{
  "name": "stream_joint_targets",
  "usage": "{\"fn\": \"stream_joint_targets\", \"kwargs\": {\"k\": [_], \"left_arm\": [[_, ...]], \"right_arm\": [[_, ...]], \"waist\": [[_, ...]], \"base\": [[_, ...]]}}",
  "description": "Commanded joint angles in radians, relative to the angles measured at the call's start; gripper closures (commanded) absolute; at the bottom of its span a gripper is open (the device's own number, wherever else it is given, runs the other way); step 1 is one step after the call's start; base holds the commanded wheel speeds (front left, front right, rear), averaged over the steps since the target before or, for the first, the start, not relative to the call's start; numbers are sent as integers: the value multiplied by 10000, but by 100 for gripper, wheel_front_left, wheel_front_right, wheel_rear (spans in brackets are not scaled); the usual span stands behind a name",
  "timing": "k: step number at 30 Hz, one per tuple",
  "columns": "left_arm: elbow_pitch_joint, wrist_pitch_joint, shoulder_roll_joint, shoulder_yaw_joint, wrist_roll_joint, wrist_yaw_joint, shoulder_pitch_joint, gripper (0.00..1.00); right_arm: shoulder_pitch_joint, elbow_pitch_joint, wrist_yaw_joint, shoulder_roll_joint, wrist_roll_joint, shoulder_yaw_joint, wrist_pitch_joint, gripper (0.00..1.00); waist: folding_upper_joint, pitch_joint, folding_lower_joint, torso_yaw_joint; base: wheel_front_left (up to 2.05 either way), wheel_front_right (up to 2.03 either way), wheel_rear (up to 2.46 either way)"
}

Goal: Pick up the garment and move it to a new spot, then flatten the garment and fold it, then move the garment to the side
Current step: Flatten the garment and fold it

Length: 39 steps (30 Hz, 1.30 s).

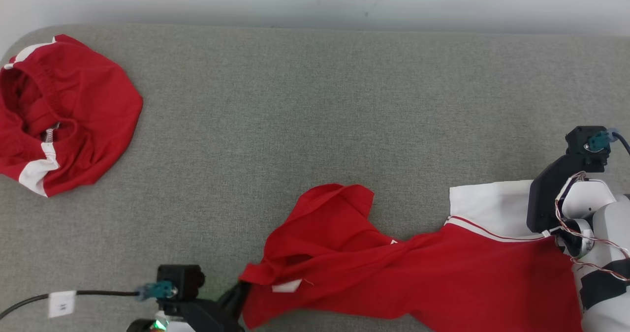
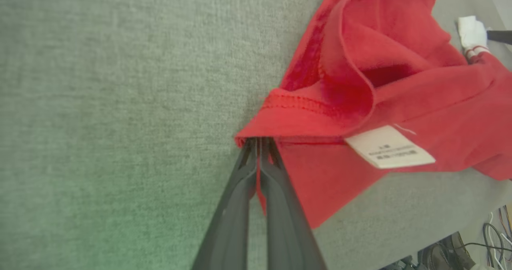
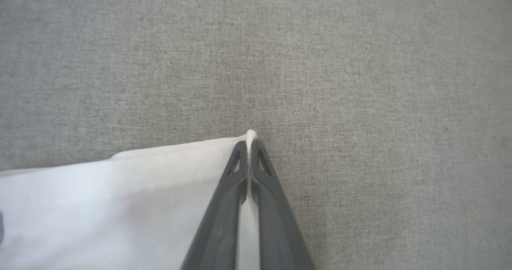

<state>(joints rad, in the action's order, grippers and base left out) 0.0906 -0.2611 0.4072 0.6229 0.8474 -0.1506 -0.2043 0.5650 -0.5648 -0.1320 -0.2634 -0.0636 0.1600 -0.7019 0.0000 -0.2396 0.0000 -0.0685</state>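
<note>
Left fingers [image 2: 258, 144] are fully closed on a red hem corner of the garment [image 1: 423, 273]; right fingers [image 3: 250, 146] are pinched tight on a corner of its white band [image 3: 120, 190]. Garment lies on the desk [image 1: 305, 101], strung between the two grips and twisted into a rope about midway. A loose flap is bunched just beyond the left fingers, beside the care label [image 2: 390, 147]. Likely step: flatten. Suggest drawing the grips apart evenly, low over the desk, until the twist opens, then laying it down; a hard tug risks slipping a thin pinch. Can't tell whether either pinch holds one layer or two. In head view the right fingertips are hidden under the wrist housing and the garment's near edge is cut off by the frame. Second red garment [image 1: 64, 110] sits well beyond the left fingers at the far corner, apart from the work.
</note>
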Motion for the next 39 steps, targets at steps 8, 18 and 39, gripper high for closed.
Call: {"fn": "stream_joint_targets", "kwargs": {"k": [8, 18, 39], "left_arm": [[-399, 1552, -715, -1412, 1011, 490, -671, 100], [-397, 764, -528, -2653, 2303, 1060, -3175, 100], [944, 447, -328, -3045, 1472, 912, -7959, 100]], "right_arm": [[441, 839, 26, -414, -360, -415, 1862, 100], [1691, 1839, 26, -859, -1165, -1602, 3130, 100], [5214, 1705, 25, -1444, -1526, -2897, 4579, 100]], "waist": [[0, 618, 0, 282], [0, 1611, 0, 983], [0, 1008, 0, 1893]], "base": [[0, 0, 0], [0, 0, 0], [0, 0, 0]]}}
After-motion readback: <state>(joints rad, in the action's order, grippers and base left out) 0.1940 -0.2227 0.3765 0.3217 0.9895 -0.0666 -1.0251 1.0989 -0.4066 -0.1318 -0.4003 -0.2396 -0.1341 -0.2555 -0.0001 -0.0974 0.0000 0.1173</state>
